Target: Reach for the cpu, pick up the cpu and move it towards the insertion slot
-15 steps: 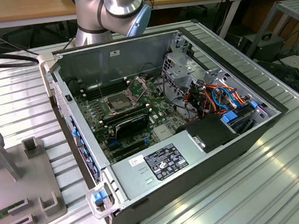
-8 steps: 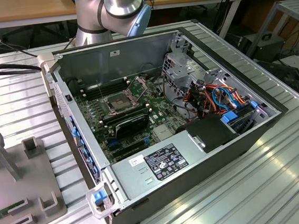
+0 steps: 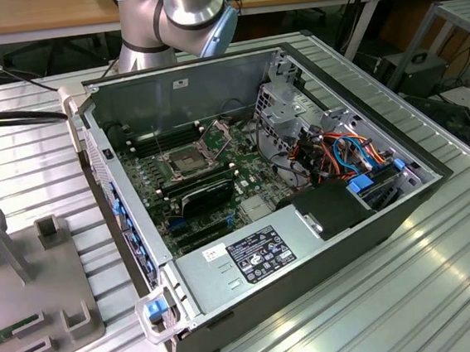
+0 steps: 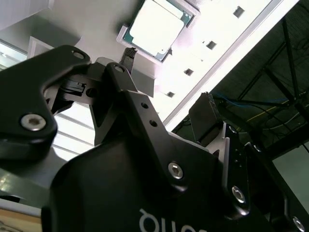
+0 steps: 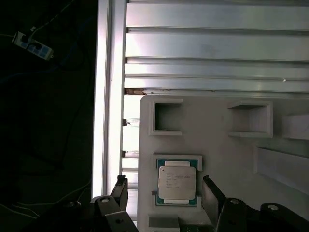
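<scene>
A silver table (image 3: 413, 292) with long ridges holds everything, and wooden benches (image 3: 36, 12) stand behind it.

Go across the exterior view from its left to its right. A grey plate (image 3: 37, 278) with small holders lies at about eight o'clock from the big open computer case (image 3: 308, 244). Inside the case, at about ten o'clock from its middle, sits the insertion slot (image 3: 185, 160). It is a square with a shiny frame and a dark middle. Bright wires (image 3: 341, 153) bunch at about three o'clock from the slot. The robot arm (image 3: 177, 11) stands at twelve o'clock, past the case.

In the first wrist view the cpu (image 5: 177, 182) lies flat in a shallow square nest (image 5: 177, 157) on the grey plate. It is out of the case and well apart from the slot.

The gripper (image 5: 164, 183) is right by the chip. Its fingers (image 5: 211, 191) are spread wide, one on each side of the cpu. The gap is wider than the chip. They hold nothing and do not touch it. I cannot tell how high above the chip they are.

This looks like the reaching step. To do it well, I think the chip should sit right in the middle of the gap, with the same space on both sides. The gripper should go straight down, not slanted, so no finger bumps the nest's raised rim. The squeeze should be soft and on the chip's edges, not its face.
</scene>
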{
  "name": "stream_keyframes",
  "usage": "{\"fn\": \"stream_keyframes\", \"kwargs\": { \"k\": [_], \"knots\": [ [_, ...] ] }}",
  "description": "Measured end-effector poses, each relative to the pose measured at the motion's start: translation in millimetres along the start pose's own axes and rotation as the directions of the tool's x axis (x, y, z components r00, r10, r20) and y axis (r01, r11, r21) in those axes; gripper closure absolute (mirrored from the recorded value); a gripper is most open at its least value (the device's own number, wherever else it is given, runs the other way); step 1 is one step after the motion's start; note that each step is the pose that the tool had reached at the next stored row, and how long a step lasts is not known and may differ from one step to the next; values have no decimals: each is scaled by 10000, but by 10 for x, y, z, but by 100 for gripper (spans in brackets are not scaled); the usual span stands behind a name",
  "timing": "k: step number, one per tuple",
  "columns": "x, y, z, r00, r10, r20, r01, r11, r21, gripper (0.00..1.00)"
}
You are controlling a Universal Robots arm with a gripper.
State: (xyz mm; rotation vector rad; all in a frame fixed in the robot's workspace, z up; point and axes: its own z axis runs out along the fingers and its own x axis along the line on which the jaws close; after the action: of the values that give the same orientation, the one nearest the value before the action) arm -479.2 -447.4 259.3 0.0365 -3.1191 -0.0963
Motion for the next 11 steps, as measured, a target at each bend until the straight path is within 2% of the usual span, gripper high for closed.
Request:
{"fn": "stream_keyframes", "kwargs": {
  "k": [5, 11],
  "knots": [
    [0, 0, 1, 10000, 0, 0, 0, 10000, 1, 28],
    [-12, -3, 32, 10000, -2, 0, 2, 10000, 1, 28]
  ]
}}
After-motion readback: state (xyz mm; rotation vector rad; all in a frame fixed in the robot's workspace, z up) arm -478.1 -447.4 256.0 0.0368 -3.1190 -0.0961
